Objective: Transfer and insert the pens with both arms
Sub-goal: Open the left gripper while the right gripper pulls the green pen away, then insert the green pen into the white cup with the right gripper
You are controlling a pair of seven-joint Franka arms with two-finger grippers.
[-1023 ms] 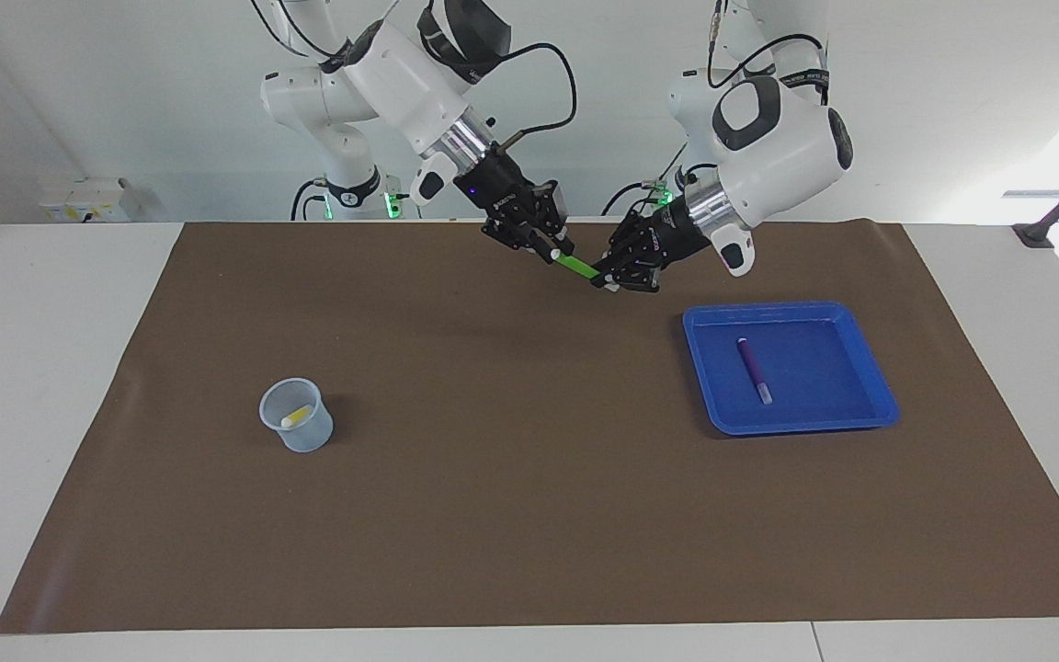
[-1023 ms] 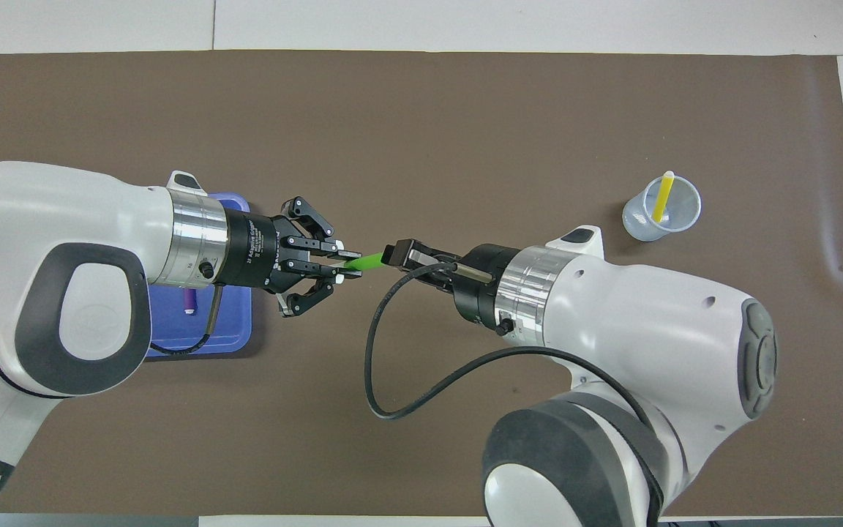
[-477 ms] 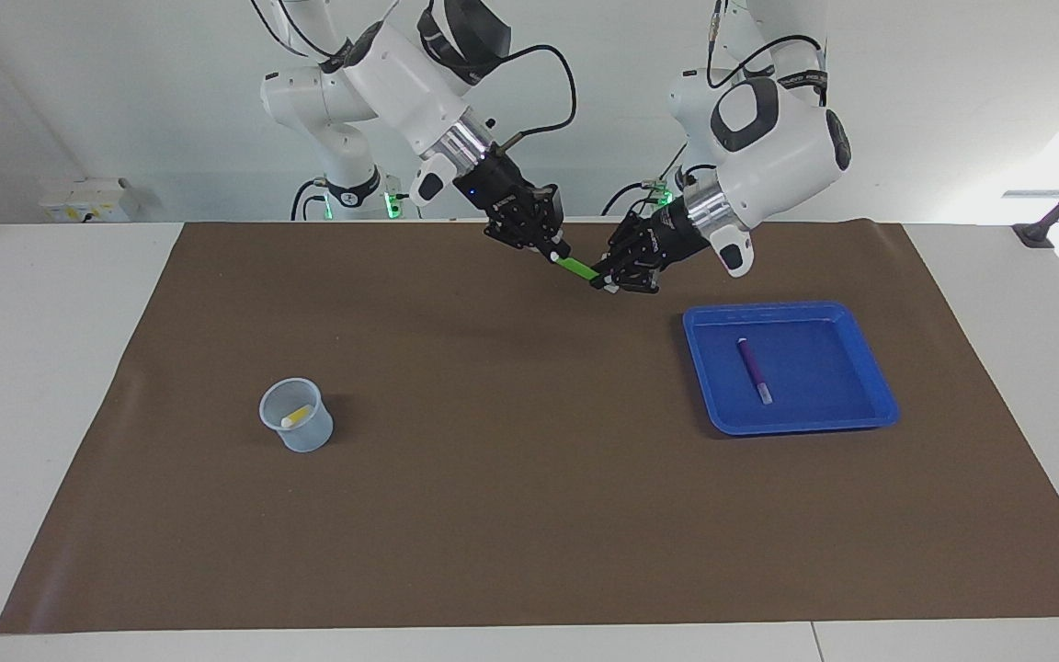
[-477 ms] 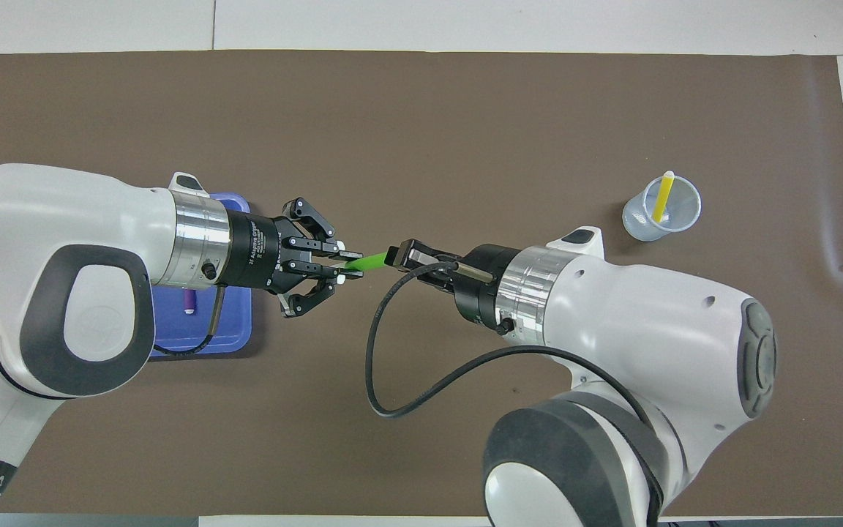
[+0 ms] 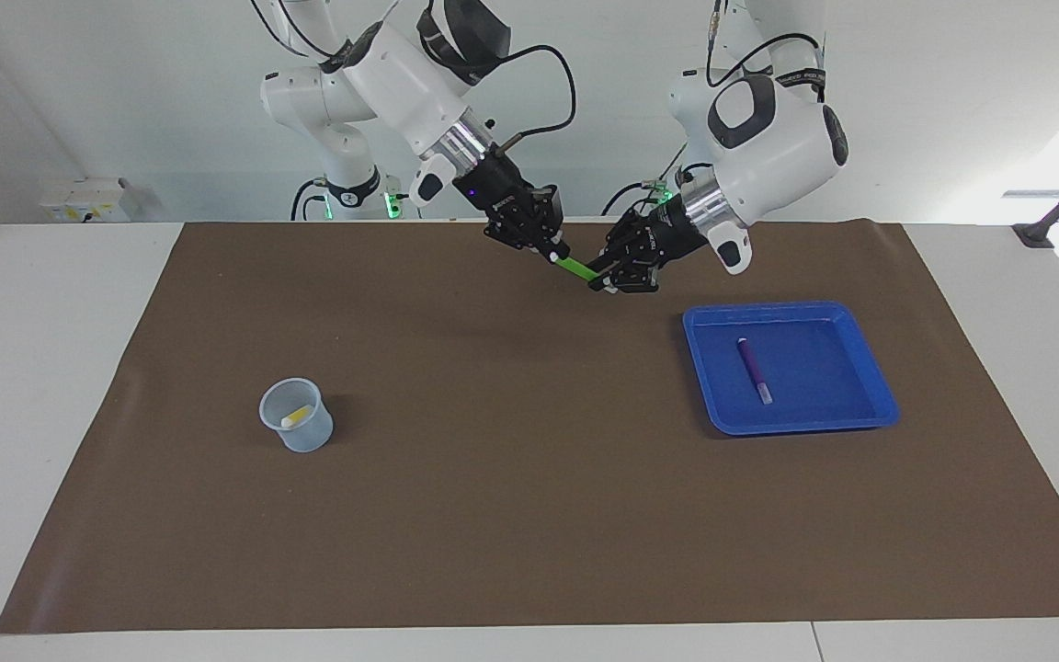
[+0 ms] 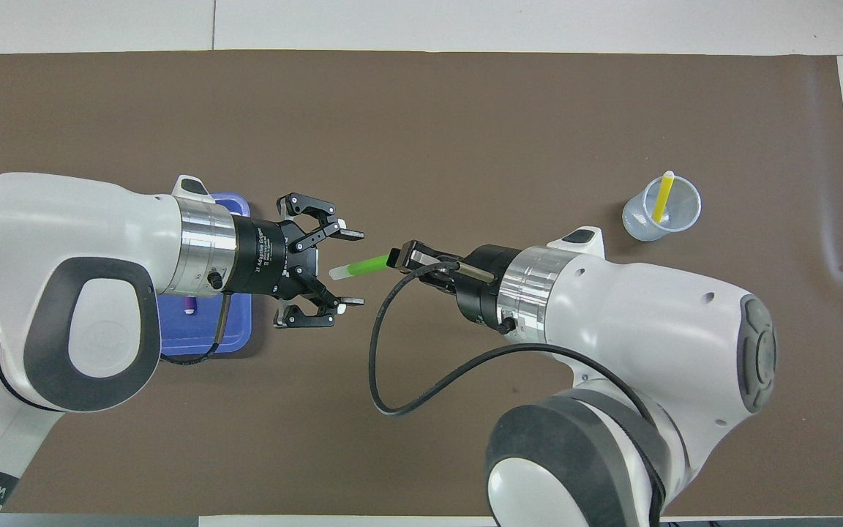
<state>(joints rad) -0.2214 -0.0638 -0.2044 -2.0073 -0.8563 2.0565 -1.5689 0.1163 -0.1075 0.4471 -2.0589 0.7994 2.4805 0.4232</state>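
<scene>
My right gripper [image 5: 552, 253] [image 6: 399, 258] is shut on the green pen [image 5: 574, 267] [image 6: 359, 266] and holds it in the air over the mat, beside the blue tray [image 5: 796, 423] [image 6: 238, 329]. The pen's pale cap end points into my left gripper [image 5: 610, 280] [image 6: 352, 268], which stands open around it without touching. A purple pen [image 5: 754, 370] [image 6: 189, 302] lies in the tray. Toward the right arm's end of the table, a yellow pen [image 5: 296, 416] [image 6: 660, 199] leans inside the clear cup [image 5: 296, 432] [image 6: 641, 223].
A brown mat [image 5: 529, 515] covers the white table. A black cable [image 6: 392, 380] loops down from my right wrist. My two white arms [image 5: 327, 119] stand at the robots' end of the table.
My left gripper has let go of the green pen and opened wide. The pen stays in my right gripper, in about the same place.
</scene>
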